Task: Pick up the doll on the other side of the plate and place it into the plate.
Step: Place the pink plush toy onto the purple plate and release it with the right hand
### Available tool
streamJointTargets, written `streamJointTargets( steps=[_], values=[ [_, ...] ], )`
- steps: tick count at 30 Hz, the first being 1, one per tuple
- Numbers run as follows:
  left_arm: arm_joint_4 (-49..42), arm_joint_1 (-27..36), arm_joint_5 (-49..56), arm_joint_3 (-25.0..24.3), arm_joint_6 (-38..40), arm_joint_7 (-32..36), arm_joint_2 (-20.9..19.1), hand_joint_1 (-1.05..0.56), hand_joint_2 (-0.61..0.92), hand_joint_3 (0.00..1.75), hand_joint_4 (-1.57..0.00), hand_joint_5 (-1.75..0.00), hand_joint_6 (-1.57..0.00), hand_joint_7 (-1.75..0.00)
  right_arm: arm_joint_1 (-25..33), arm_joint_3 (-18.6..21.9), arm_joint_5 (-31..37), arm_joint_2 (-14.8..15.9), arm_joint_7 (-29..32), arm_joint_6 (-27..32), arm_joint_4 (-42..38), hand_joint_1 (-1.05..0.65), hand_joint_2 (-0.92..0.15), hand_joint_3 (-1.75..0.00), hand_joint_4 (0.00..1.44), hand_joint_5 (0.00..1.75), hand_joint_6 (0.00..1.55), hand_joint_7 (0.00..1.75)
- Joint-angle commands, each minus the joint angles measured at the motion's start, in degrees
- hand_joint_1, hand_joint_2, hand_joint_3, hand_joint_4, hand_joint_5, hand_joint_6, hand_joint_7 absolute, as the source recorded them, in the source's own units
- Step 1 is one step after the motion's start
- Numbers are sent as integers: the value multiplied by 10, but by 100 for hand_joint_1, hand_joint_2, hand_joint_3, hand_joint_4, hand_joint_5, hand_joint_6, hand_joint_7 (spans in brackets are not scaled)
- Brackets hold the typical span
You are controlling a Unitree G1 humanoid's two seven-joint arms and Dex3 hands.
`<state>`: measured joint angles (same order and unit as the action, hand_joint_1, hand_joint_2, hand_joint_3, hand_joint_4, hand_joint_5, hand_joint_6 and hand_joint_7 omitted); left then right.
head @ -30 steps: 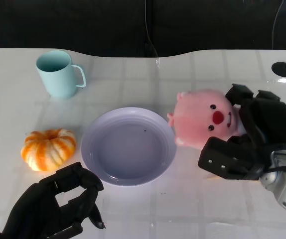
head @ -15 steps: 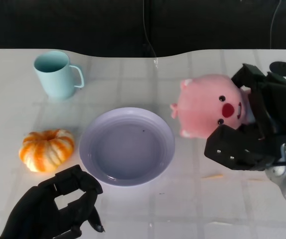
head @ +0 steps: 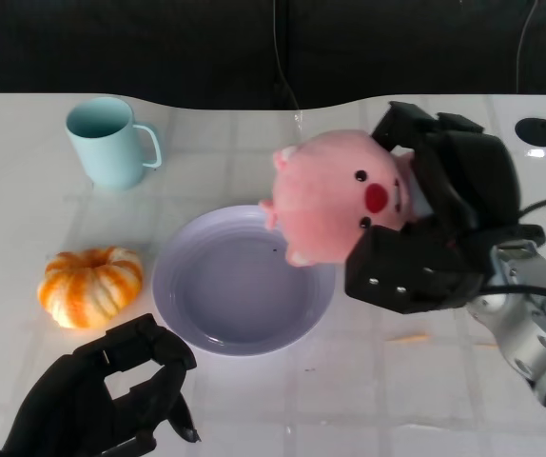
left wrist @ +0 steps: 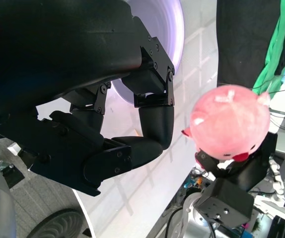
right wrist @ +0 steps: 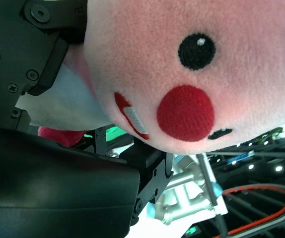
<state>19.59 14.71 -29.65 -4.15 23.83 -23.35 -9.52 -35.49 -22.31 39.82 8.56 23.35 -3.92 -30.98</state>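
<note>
My right hand (head: pixel 444 224) grips a pink plush doll (head: pixel 335 195) with a red nose and holds it in the air over the right rim of the lavender plate (head: pixel 225 314). The doll (right wrist: pixel 182 64) fills the right wrist view, with black fingers (right wrist: pixel 23 39) against its side. In the left wrist view the doll (left wrist: pixel 229 121) hangs beyond the plate (left wrist: pixel 170 29). My left hand (head: pixel 102 400) stays low at the near left of the table, fingers curled in and holding nothing.
A light blue mug (head: pixel 109 141) stands at the far left. An orange-and-white pumpkin (head: pixel 90 284) lies left of the plate. Two round holes (head: pixel 537 131) mark the table's far corners. A thin pale stick (head: pixel 408 337) lies right of the plate.
My right hand has lifted the doll off the table and carried it left, from beside the plate to above its right rim. The left hand has stayed put.
</note>
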Motion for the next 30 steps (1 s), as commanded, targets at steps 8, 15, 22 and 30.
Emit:
streamJointTargets(
  steps=[8,15,22,30],
  values=[
    [-10,-2,3,-3,-12,-9,-10,-42,71,81,-67,-175,-65,-136,-74,-35,2,-72,-1,-5,-123,-19,-38,-115,97,175,78,172],
    [-11,-5,5,0,-11,-5,-6,-43,71,80,-68,-175,-66,-136,-119,-45,-6,-113,0,-17,-213,-18,-44,-103,96,175,77,164],
    [-4,-2,5,3,-8,-1,-4,-42,72,79,-68,-173,-67,-134,-146,-33,-37,-142,-17,-23,-271,-17,-46,-102,92,175,81,153],
    [-2,-2,1,1,-4,-2,-5,-43,71,77,-68,-175,-66,-136,-149,-20,-81,-152,-83,-19,-268,-20,-71,-45,78,126,92,45]
  ],
)
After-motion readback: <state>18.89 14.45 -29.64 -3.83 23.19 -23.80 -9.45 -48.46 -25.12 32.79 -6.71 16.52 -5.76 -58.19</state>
